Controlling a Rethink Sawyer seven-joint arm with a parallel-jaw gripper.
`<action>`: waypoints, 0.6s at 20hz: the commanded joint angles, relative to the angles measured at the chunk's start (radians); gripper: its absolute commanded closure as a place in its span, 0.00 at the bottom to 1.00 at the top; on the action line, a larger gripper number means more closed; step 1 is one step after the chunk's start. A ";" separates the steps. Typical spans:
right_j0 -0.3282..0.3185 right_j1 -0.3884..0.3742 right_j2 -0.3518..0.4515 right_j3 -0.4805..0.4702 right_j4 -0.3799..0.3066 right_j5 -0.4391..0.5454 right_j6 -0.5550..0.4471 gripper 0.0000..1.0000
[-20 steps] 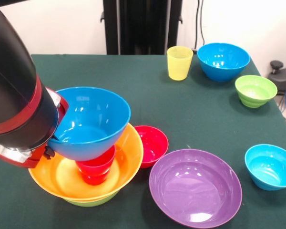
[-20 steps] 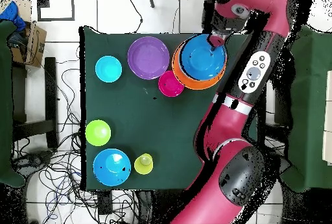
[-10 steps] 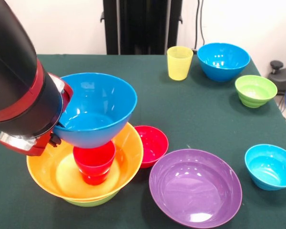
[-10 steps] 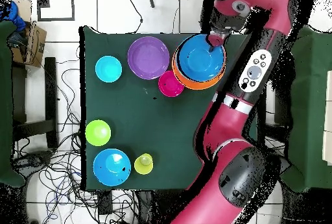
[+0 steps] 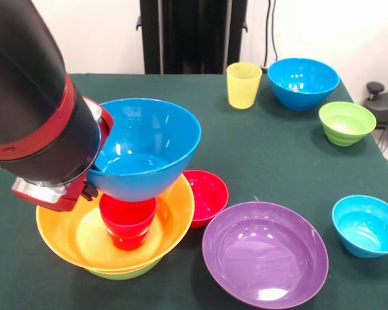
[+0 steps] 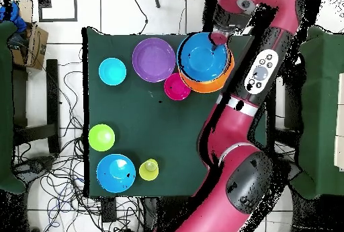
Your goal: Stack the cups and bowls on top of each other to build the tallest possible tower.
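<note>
My gripper (image 5: 87, 187) is shut on the left rim of a medium blue bowl (image 5: 145, 148), holding it tilted in the air. Just under it, a red cup (image 5: 128, 223) stands inside the large orange bowl (image 5: 64, 236), which is nested on a lime-green bowl (image 5: 126, 272); together they form the tower. From overhead, the held blue bowl (image 6: 201, 56) covers most of the orange bowl (image 6: 225, 78), with the gripper (image 6: 218, 39) at its rim. The gripper hides only a small part of the tower's left side in the front view.
A small red bowl (image 5: 207, 194) touches the orange bowl's right side, and a purple bowl (image 5: 265, 253) sits beyond it. Farther off are a yellow cup (image 5: 243, 84), a second blue bowl (image 5: 302, 81), a ribbed green bowl (image 5: 346, 123) and a small blue bowl (image 5: 366, 225).
The gripper has lifted the blue bowl off the red cup and carried it slightly right in the front view. The other pieces have not moved.
</note>
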 commanded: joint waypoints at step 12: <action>-0.001 0.048 -0.061 -0.022 -0.040 -0.070 -0.158 1.00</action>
